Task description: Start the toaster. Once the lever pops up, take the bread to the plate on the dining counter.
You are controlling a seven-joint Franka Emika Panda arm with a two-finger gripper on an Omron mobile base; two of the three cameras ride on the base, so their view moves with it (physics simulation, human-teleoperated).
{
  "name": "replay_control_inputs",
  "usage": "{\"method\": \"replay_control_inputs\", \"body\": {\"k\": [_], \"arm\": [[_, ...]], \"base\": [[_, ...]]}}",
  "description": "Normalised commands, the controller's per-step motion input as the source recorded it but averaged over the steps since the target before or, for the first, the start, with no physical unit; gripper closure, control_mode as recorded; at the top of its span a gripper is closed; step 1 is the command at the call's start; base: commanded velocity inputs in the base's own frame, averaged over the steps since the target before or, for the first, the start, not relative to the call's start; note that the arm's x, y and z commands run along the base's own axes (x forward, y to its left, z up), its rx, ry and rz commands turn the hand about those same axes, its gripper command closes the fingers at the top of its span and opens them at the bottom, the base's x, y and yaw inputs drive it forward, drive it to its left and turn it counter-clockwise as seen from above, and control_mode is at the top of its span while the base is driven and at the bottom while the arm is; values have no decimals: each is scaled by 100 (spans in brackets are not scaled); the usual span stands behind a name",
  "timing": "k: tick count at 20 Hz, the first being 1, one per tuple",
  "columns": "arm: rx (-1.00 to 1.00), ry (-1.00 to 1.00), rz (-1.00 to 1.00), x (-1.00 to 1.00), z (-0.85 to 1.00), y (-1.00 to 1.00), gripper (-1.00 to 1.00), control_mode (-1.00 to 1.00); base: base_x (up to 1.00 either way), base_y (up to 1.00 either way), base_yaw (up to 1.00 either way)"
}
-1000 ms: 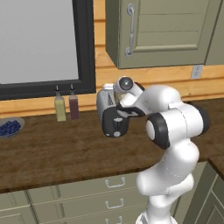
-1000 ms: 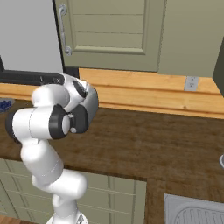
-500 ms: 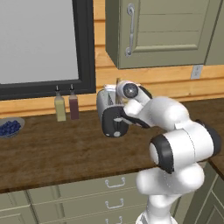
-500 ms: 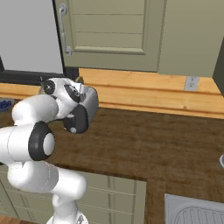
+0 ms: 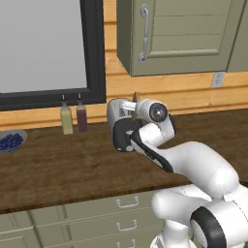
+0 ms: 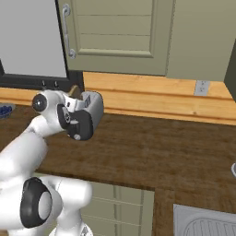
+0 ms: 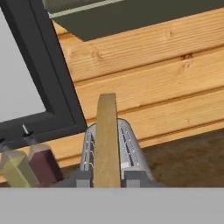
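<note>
Two small condiment bottles, one yellow-green [image 5: 66, 120] and one dark red [image 5: 81, 117], stand side by side below the black-framed window [image 5: 92, 53]. A small bowl of blueberries [image 5: 10, 141] sits well left of them on the dark wood wall counter [image 5: 58, 164].

The desk [image 5: 58, 169] is a dark-brown wood-plank top running across the middle of the left base view, with pale green drawers under its front edge at the bottom. On it, near the centre of the frame, stands the toaster [image 5: 117, 122], silver with a black end panel facing the camera. Left of it, against the back wall, two small bottles stand side by side: a yellowish bottle [image 5: 66, 119] and a dark red bottle [image 5: 81, 117]. At the far left edge sits a bowl of blueberries [image 5: 9, 141], well apart from the toaster.
</note>
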Motion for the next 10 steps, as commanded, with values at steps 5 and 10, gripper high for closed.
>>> {"method": "replay_control_inputs", "body": {"k": [5, 10], "arm": [[8, 12, 0, -85, 100, 0, 100, -100], [5, 23, 0, -95, 79, 1, 100, -100]], "base": [[0, 0, 0], [0, 0, 0]]}}
